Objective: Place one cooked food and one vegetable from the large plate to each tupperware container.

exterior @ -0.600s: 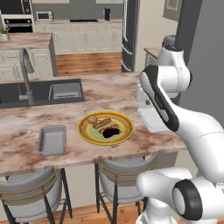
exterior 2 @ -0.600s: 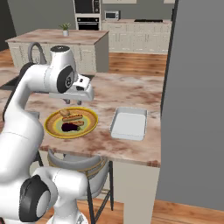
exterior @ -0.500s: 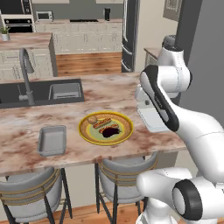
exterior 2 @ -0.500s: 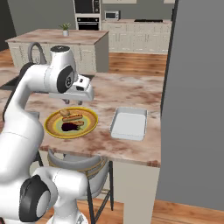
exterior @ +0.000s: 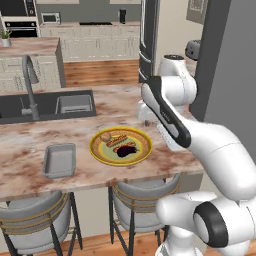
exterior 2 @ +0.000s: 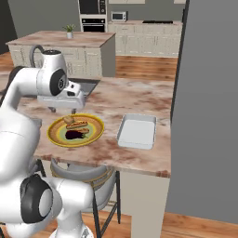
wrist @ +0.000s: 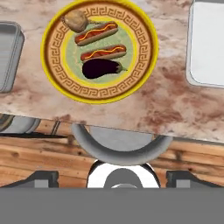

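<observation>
Partly hidden behind the robot's own white arm, the gripper (exterior 2: 65,108) hangs high over the counter, well clear of the large plate (wrist: 146,65), its fingers spread wide and holding nothing. On the plate's pale green centre lie two hot dogs (wrist: 96,34) (wrist: 103,53), glossy sausages in tan buns, a smooth dark purple vegetable (wrist: 101,68) beside them and a round tan-brown ball (wrist: 75,20) at the rim. A grey tray (exterior: 59,160) sits left of the plate and a whitish tray (exterior 2: 136,131) right of it, both cut off in the hand view. A curved stool back (wrist: 120,153) shows below the marbled counter (wrist: 166,109).
</observation>
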